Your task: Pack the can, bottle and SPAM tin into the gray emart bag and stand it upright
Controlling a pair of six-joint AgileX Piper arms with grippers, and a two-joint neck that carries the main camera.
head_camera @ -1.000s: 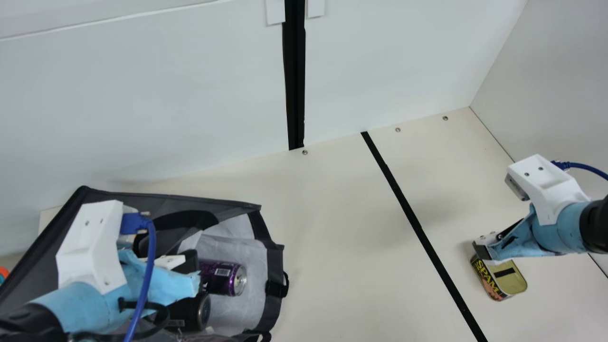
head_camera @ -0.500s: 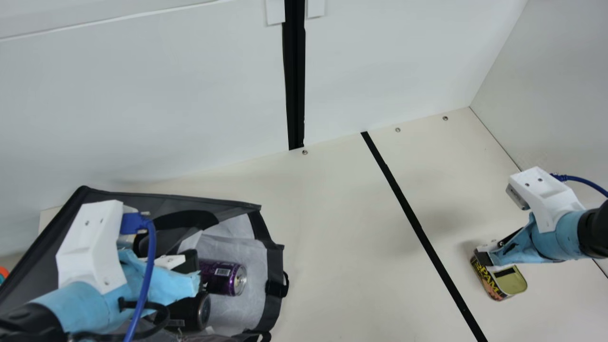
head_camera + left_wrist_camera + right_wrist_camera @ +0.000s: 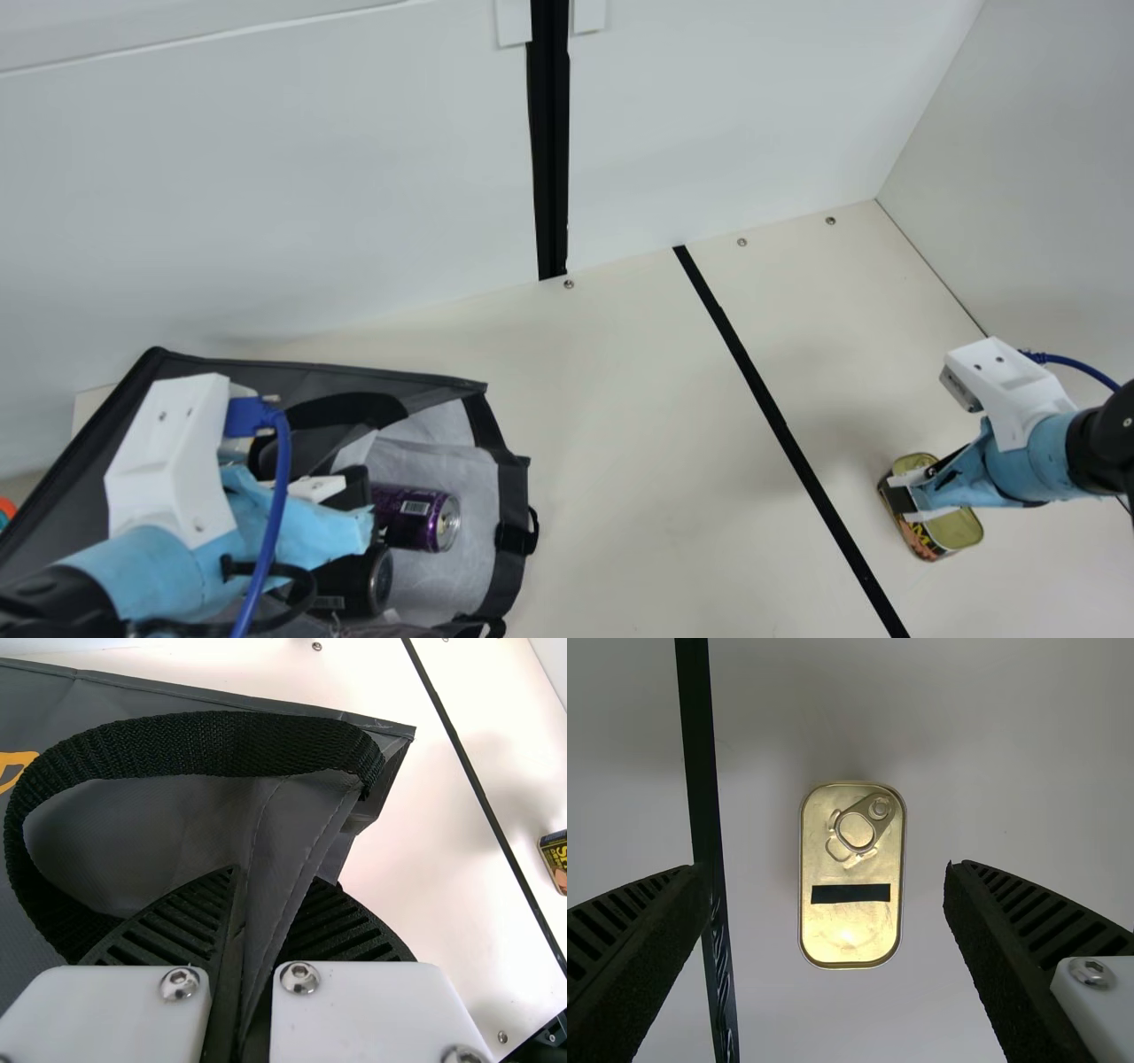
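Observation:
My left gripper [image 3: 356, 496] is at the gray bag [image 3: 390, 374], which lies on its side with its mouth facing right. In the left wrist view my left gripper [image 3: 261, 904] is shut on a fold of the gray bag [image 3: 177, 824], beside the black strap handle. Inside the bag lie a purple can [image 3: 416, 518] and a black cylindrical item [image 3: 359, 580], partly behind the left gripper. My right gripper [image 3: 904, 498] is over the SPAM tin [image 3: 961, 529]. In the right wrist view the right gripper [image 3: 824, 870] stands open, with the gold-lidded tin [image 3: 850, 935] between and below its fingers.
A black line [image 3: 780, 425] crosses the table between bag and tin. White walls stand behind and at the right. A blue cable hangs along the left arm, and an orange and teal item [image 3: 5, 511] is at the far left edge.
My right gripper has come down toward the tin, now over the middle of the tin, whose far end has come into sight. The left arm, bag and tin have kept still.

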